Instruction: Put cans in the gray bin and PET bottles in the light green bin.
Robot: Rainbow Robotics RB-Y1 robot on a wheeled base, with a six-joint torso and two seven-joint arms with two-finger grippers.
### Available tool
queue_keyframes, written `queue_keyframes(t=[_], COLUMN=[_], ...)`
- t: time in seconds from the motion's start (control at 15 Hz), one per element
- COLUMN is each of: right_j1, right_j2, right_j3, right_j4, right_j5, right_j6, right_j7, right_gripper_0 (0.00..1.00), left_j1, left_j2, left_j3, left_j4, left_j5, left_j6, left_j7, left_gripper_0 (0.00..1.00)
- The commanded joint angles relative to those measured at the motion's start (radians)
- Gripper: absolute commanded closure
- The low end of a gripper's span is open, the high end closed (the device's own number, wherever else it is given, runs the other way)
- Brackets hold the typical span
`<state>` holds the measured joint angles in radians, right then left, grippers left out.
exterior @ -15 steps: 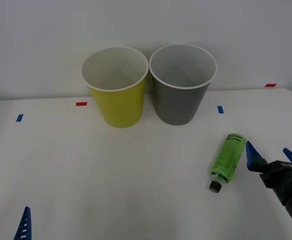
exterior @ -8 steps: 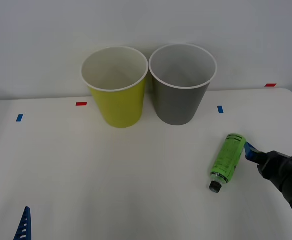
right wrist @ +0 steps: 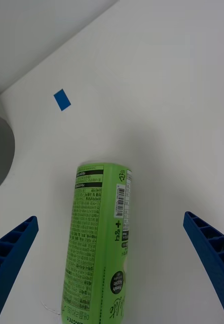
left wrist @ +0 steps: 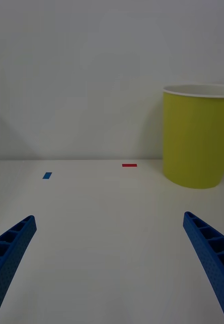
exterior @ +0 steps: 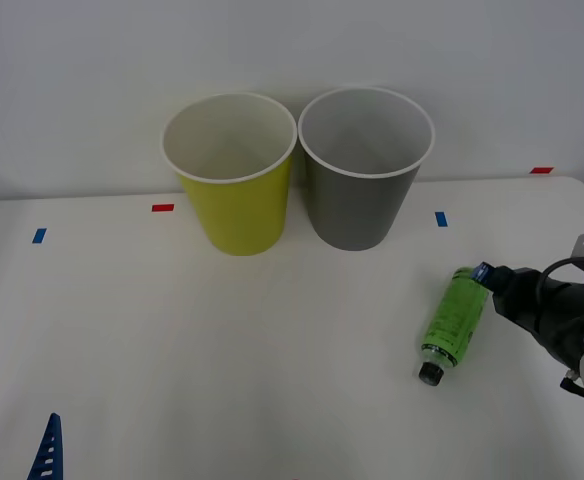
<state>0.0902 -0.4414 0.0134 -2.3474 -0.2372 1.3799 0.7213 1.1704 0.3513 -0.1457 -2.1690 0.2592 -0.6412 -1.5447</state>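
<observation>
PET bottle (exterior: 454, 320): lying on the white table (exterior: 272, 350) — cap toward the robot.
Right gripper (right wrist: 112, 273): fingers spread wide, above the bottle.
Left gripper (left wrist: 112, 273): spread, parked well above the table.

In the right wrist view, the cap end of the small slim plastic bottle with the bright green label (right wrist: 99, 243) is cut off by the picture's edge, and the dark gray tapered round bin (right wrist: 0, 152) is seen as a sliver at the border. In the front view, the left gripper (exterior: 44, 452) is cropped to one blue ribbed tip at the bottom edge. The fine dark print on the label cannot be read.
</observation>
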Motion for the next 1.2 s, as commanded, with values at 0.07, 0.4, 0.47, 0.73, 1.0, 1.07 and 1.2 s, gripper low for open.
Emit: queue_keyframes(t=[0.07, 0.4, 0.47, 0.73, 1.0, 1.07, 1.2], right_j1=[-0.107, -0.225, -0.237, -0.303, -0.385, -0.405, -0.454], right_j2=[-0.083, -0.234, -0.257, -0.306, -0.356, -0.367, -0.368], right_j3=[0.040, 0.102, 0.114, 0.114, 0.148, 0.163, 0.206], right_j4=[0.095, 0.227, 0.237, 0.339, 0.461, 0.493, 0.548], right_j5=[-0.119, -0.343, -0.373, -0.485, -0.583, -0.602, -0.614], right_j6=[0.083, 0.083, 0.083, 0.083, 0.082, 0.082, 0.073], right_j7=[-0.016, -0.028, -0.031, -0.046, -0.062, -0.068, -0.102], right_gripper_0=[0.00, 0.00, 0.00, 0.00, 0.00, 0.00, 0.00], left_j1=[0.000, 0.000, 0.000, 0.000, 0.000, 0.000, 0.000], left_j2=[0.000, 0.000, 0.000, 0.000, 0.000, 0.000, 0.000], left_j3=[0.000, 0.000, 0.000, 0.000, 0.000, 0.000, 0.000], left_j4=[0.000, 0.000, 0.000, 0.000, 0.000, 0.000, 0.000], left_j5=[0.000, 0.000, 0.000, 0.000, 0.000, 0.000, 0.000], left_j6=[0.000, 0.000, 0.000, 0.000, 0.000, 0.000, 0.000], left_j7=[0.000, 0.000, 0.000, 0.000, 0.000, 0.000, 0.000], left_gripper_0=[0.00, 0.00, 0.00, 0.00, 0.00, 0.00, 0.00])
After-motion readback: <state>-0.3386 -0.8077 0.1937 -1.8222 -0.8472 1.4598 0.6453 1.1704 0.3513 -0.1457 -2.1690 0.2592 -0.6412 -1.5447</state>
